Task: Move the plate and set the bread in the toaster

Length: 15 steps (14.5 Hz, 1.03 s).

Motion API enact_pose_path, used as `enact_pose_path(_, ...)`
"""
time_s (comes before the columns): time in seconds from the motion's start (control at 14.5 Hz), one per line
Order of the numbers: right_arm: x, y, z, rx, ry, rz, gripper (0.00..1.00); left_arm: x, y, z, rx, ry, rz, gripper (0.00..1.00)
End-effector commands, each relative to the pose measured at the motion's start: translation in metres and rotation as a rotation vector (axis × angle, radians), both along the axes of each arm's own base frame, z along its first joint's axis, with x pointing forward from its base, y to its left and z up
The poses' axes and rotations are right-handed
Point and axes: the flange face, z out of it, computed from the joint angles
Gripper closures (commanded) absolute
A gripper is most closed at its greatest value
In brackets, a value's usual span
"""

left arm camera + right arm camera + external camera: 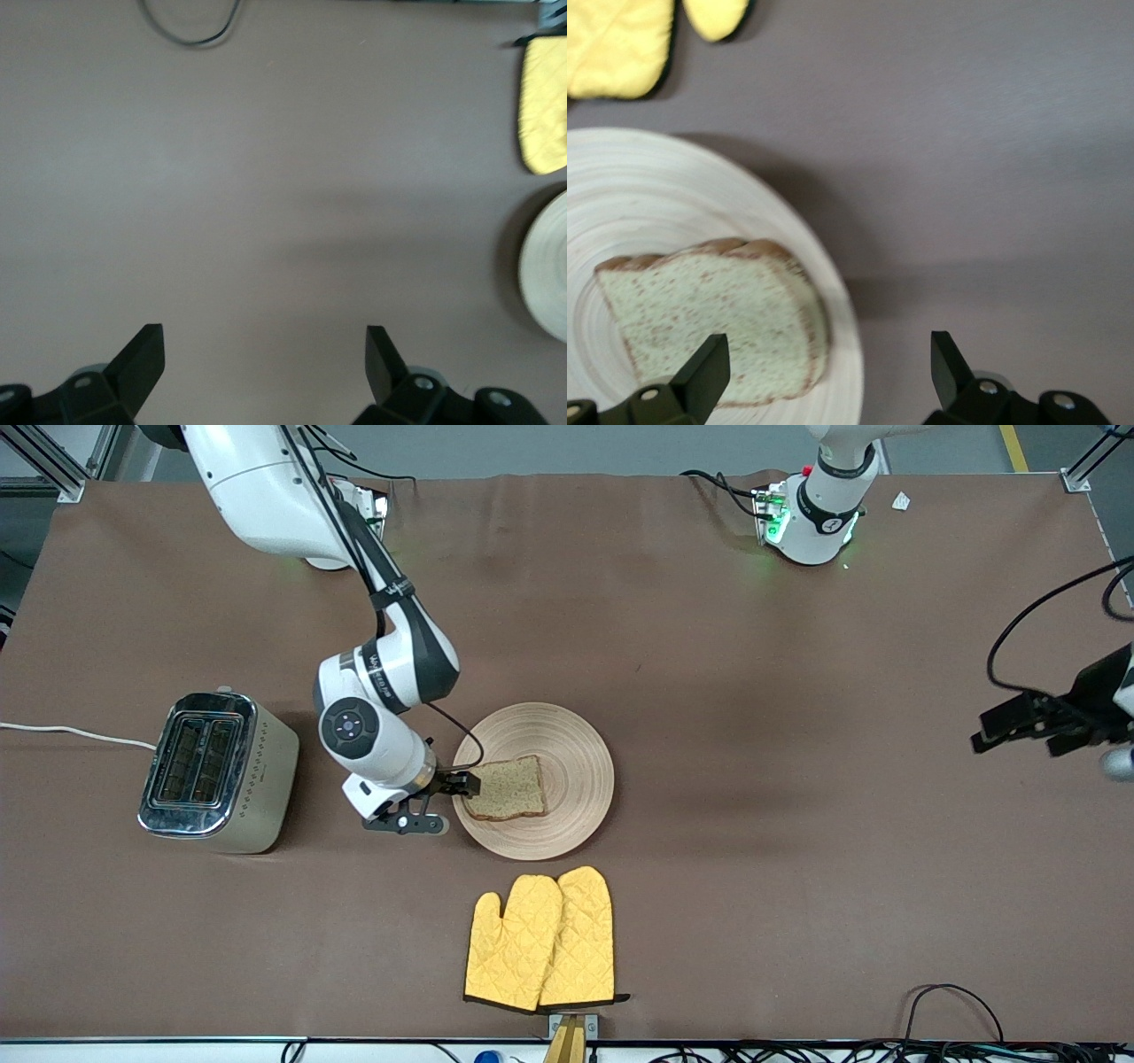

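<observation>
Now the bread lies flat on the plate, well apart from the toaster; the right gripper hangs open over the plate's rim, the left gripper waits open over bare table

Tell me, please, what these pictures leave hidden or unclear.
- Toaster slots: front view, interior too dark to tell.
- Left hand: front view, arm cut off at the edge.
- Plate: left wrist view, mostly cut off.
- Bread underside: hidden against the plate.
- Right hand: front view, partly hidden by its wrist.
</observation>
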Motion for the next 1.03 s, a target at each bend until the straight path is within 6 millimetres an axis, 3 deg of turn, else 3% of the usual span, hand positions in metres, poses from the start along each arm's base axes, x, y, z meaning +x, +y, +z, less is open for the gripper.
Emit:
enact_pose_path(0.0, -0.001, 0.024, -0.002, 0.007, -0.007, 0.024, 0.01, -0.029, 0.005, 0.013, 0.082, 0.060, -0.001, 0.00)
enact_pose_path(0.14, -0.003, 0.027, -0.008, -0.001, -0.003, 0.037, 0.07, -0.042, -0.010, 0.025, 0.122, 0.067, -0.018, 0.00)
enact_pose_path(0.48, -0.003, 0.026, -0.014, -0.032, -0.008, 0.070, 0.27, -0.064, -0.019, 0.040, 0.115, 0.077, -0.027, 0.00)
enact_pose_path(0.96, -0.003, 0.025, -0.029, -0.050, -0.017, 0.081, 0.43, -0.068, -0.032, 0.053, 0.049, 0.030, -0.045, 0.00)
